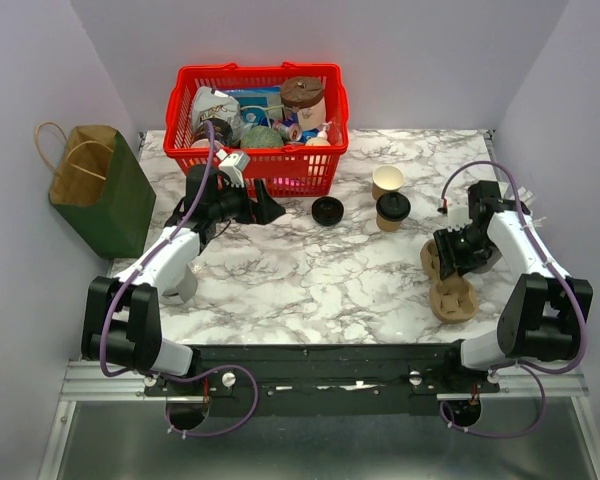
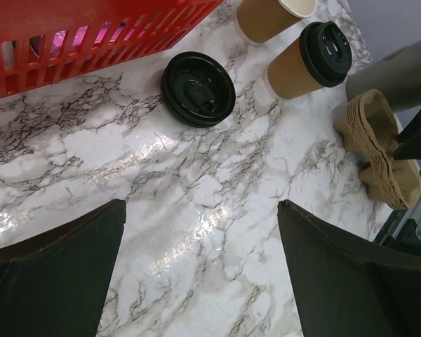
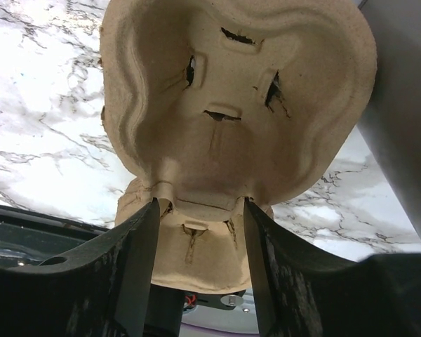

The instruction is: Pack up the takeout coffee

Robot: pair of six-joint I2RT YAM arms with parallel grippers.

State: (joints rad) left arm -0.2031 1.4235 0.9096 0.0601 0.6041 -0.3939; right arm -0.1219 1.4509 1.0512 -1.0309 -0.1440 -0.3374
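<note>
Takeout coffee: a small tan kraft-paper cup with a white rim and white inside (image 1: 387, 182) stands upright and unlidded on the white marble surface (image 1: 310, 290), right of centre, just behind a matching tan cup with a black lid (image 1: 392, 210).
Handling: we judge it light, thin-walled, easy to crush and easy to tip. We cannot tell whether it holds liquid.
Where to grip: around the middle of the wall, below the rim, with a gentle squeeze.
Loose lid: a round black plastic lid (image 1: 327, 210) lies flat to the left of both cups, in front of the red plastic basket (image 1: 280, 172).
Left arm: it stretches toward the basket front. The left fingers (image 2: 56, 274) are spread wide over bare surface and hold nothing, well apart from the cup.
Right arm: it is folded inward at the right edge. The right fingers (image 3: 91, 281) are closing on the narrow waist of a brown moulded-pulp two-cup carrier (image 3: 224, 91), which is tilted up on edge.
</note>
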